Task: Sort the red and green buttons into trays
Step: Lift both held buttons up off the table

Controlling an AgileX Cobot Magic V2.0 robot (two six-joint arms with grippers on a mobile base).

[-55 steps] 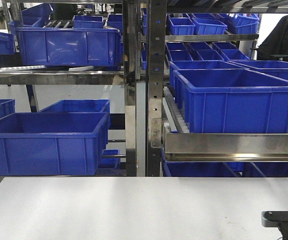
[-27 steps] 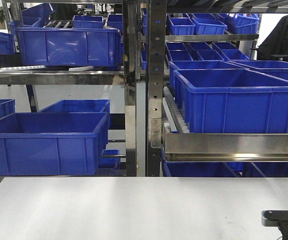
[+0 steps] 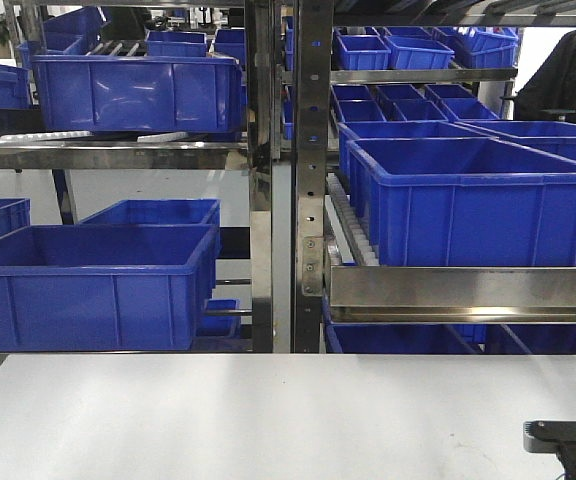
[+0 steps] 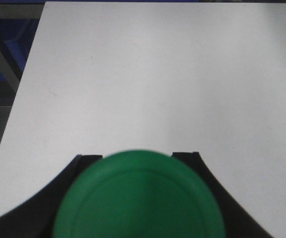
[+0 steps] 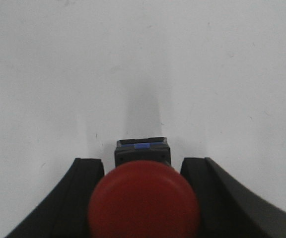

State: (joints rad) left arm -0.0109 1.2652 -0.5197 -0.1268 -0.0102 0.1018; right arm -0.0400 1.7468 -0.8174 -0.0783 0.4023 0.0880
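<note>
Nearest to me, my left gripper looks closed on the green mushroom-head plastic push button. Its round cap fills the gap btwn the black fingers edge to edge, blurred because it's so close. It hides the contact pts, so the hold is my reading. Same on the other side: my right gripper looks closed on the red mushroom-head plastic push button, cap toward the lens. Its dark blocky body, w/ a blue strip, pokes out past the fingertips above a soft shadow. Both look light, rigid, hard plastic. The domed caps are smooth & prob slippery, so I'd trust a grip on the flat sides of the body or the neck under the cap, not the cap rim. A firm squeeze shouldn't hurt them. Beyond each button is mostly the white matte tabletop. The green and red trays aren't in any view, so I can't say where they lie. Farther off, front cam: deep blue plastic crates on a steel rack past the far table edge. Vs the front view a sec ago, nothing differs: table, crates and the black bit of rig at the near right corner sit the same. No earlier wrist pics to compare.
</note>
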